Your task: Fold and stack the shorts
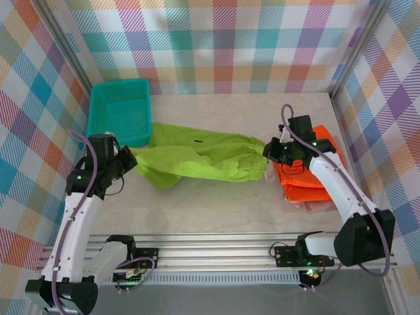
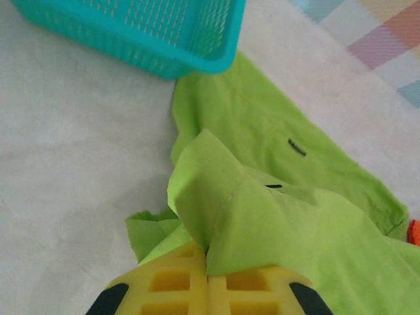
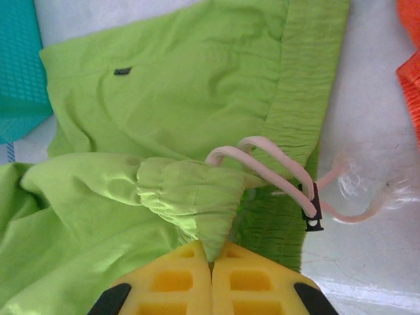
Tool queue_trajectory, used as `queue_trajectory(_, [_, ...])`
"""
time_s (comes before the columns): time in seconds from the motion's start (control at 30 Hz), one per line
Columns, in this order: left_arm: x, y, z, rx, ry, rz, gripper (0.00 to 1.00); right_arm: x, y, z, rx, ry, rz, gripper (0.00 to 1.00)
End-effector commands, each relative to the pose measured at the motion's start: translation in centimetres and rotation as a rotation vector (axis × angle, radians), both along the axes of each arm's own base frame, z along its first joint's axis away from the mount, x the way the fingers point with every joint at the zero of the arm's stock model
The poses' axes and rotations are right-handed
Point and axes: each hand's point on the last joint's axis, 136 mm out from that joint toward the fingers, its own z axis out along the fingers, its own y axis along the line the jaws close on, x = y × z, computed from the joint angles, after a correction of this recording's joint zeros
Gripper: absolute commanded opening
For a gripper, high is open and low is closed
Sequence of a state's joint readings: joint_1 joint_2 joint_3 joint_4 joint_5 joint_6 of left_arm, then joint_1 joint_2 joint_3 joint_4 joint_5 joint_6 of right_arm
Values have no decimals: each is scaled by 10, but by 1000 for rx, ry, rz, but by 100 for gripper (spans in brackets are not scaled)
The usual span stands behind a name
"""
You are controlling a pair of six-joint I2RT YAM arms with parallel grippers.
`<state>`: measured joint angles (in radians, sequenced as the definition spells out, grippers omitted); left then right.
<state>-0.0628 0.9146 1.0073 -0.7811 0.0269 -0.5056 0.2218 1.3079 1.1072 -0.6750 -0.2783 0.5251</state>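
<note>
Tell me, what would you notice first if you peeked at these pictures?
The lime green shorts jump out, stretched across the middle of the table, with the left jaws pinching one end and the right jaws pinching the waistband end. Folded orange shorts glow on the right under the right arm. A teal basket sits in the back left corner.

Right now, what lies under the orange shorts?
The pink shorts show as a pale strip beneath the orange shorts at their near edge. The rest is covered by the orange cloth and the right arm.
</note>
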Motion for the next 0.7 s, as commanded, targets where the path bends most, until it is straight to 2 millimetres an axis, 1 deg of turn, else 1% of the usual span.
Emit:
queue_trajectory(0.0, [1, -3, -38, -72, 73, 37, 1, 6, 14, -4, 61, 48, 63, 18])
queue_trajectory(0.03, [1, -2, -51, -76, 99, 57, 1, 9, 19, -9, 81, 62, 74, 27])
queue_trajectory(0.1, [1, 2, -74, -75, 144, 95, 1, 13, 24, -16, 104, 82, 87, 39])
queue_trajectory(0.17, [3, 3, -91, -79, 179, 112, 0, 16, 22, -21, 83, 83, 85, 49])
queue_trajectory(0.23, [5, 2, -102, -82, 208, 114, 0, 13, 14, -21, 39, 77, 69, 54])
queue_trajectory(0.3, [6, 1, -108, -80, 225, 111, 0, 3, 6, -20, 6, 62, 42, 56])
queue_trajectory(0.37, [6, 1, -111, -78, 230, 111, 0, -16, 1, -24, 13, 81, 16, 56])
queue_trajectory(0.47, [4, 2, -113, -76, 225, 116, 0, -54, 0, -44, 55, 176, -37, 55])
queue_trajectory(0.53, [4, 2, -113, -77, 218, 115, 0, -76, -2, -58, 94, 226, -83, 54])
queue_trajectory(0.67, [2, 2, -113, -78, 216, 115, 0, -103, -2, -77, 167, 283, -174, 50])
